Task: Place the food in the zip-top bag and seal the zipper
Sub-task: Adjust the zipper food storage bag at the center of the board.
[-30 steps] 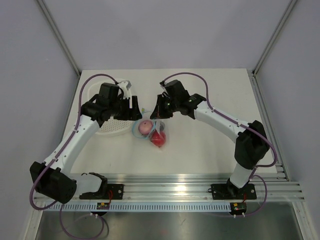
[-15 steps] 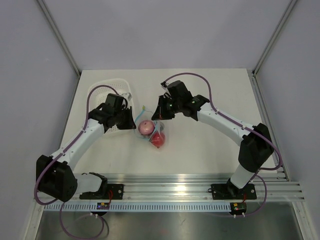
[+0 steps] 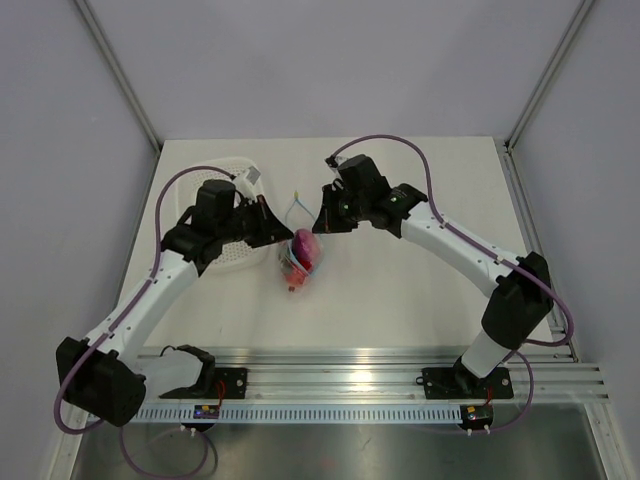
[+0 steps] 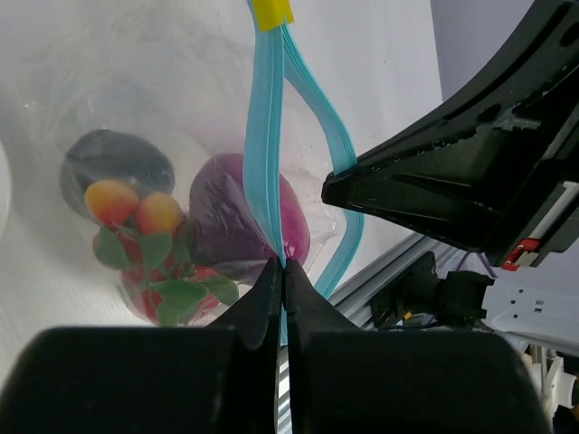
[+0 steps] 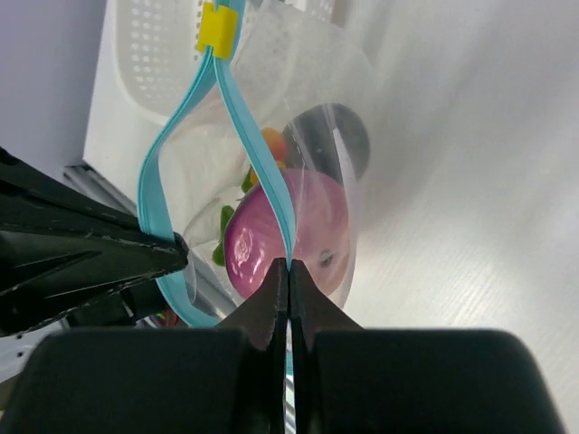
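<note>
**Top external: both grippers pinch the bag's mouth**

From above, you see the bag [image 3: 303,258] held above the table [image 3: 420,290] between the left gripper [image 3: 278,234] and the right gripper [image 3: 318,224]. The food is inside it.

Left wrist: your left fingers [image 4: 262,298] press together on one strip of the zipper [image 4: 265,136], with the pink piece [image 4: 226,217] just behind. The other strip bows off to the right gripper's tip.

Right wrist: your right fingers [image 5: 271,303] pinch the opposite strip, and the pink piece sits beyond them. The basket [image 5: 154,54] lies farther back.
</note>
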Controlling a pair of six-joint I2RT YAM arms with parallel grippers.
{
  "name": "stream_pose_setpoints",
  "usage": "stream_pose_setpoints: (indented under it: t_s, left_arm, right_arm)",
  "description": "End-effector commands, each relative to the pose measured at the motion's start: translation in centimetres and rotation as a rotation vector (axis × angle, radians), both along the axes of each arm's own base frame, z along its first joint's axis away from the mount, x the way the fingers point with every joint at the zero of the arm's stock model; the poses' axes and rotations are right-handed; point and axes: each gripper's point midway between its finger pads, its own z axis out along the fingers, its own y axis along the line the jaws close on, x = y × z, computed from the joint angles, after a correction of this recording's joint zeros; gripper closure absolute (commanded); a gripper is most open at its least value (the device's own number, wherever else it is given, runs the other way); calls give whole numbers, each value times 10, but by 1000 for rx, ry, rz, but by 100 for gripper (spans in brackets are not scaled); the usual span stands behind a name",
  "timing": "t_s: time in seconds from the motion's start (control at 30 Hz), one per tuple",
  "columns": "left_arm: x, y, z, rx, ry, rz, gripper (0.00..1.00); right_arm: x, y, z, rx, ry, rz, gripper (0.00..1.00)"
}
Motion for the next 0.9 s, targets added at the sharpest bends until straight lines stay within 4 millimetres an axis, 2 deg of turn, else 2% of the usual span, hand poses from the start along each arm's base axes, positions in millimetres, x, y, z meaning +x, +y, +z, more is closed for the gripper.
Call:
stream_pose_setpoints:
  t_s: [0.0, 0.07, 0.1, 0.13, 0.23, 0.33, 0.37, 0.43, 0.63, 0.87]
  left_arm:
    - [16, -16, -13, -69, 43, 20, 100]
    - [22, -18, -33, -42, 90, 30, 100]
    - [26, -18, -47, -19, 127, 38, 100]
    - [25, -19, -51, -10, 144, 29, 100]
    - [24, -20, -42, -2, 115, 17, 100]
    - [26, -11, -27, 27, 71, 47, 100]
    - [27, -11, -23, 29, 66, 48, 100]
    - [24, -13, -18, 22, 62, 29, 100]
    - [20, -16, -23, -14, 80, 33, 100]
    - [19, -16, -26, -22, 82, 45, 100]
  right_arm:
    - [12, -15, -10, -109, -60, -38, 100]
    - [12, -17, -27, -161, -24, -35, 100]
    - [13, -17, -28, -168, -21, -40, 100]
    - [13, -17, -26, -164, -20, -47, 100]
    - [13, -22, -11, -146, -57, -68, 97]
    - [13, -33, -7, -184, -61, -99, 61]
    - [11, -36, -8, -198, -52, -107, 41]
    - [7, -44, -10, -222, -26, -135, 34]
    - [-19, -65, -24, -244, 44, -215, 27]
    - [-41, -61, -32, -136, 119, -277, 26]
